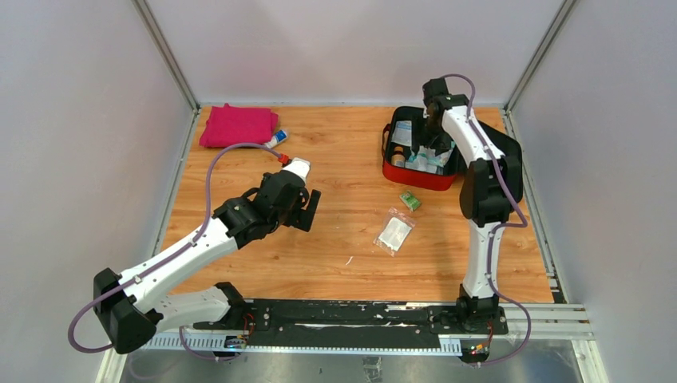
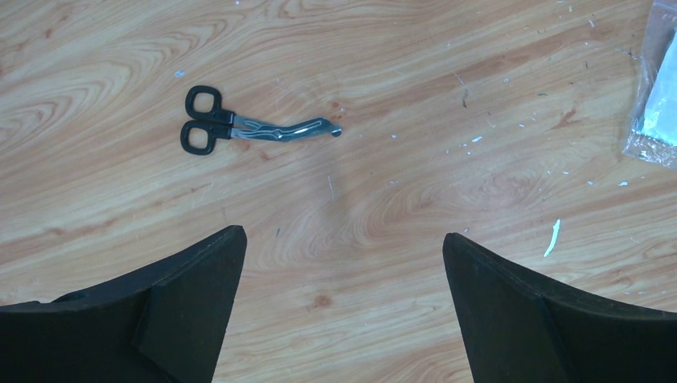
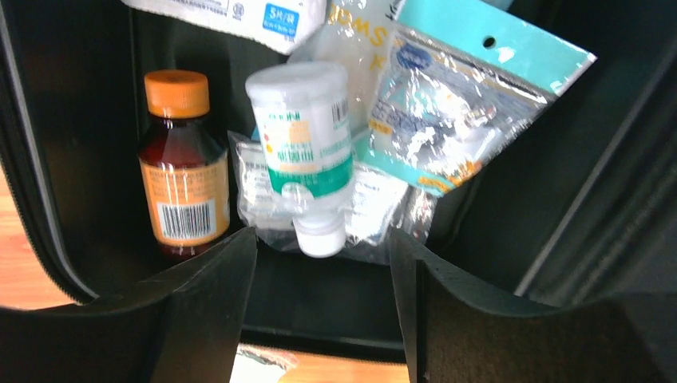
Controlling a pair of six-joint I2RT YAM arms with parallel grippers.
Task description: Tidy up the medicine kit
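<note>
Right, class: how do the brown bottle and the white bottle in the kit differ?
The brown bottle has an orange cap; the white bottle has a white one. In the right wrist view the brown bottle's cap points up, the white bottle's down. Both carry printed labels and lie inside the kit.

barcode on brown bottle (image 3: 182, 187), other print illegible

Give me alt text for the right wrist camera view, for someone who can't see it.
Open medicine kit, black inside, holding a white green-labelled bottle, a brown orange-capped bottle to its left, and plastic packets. The right gripper is in the foreground, jaws apart and empty.
</note>
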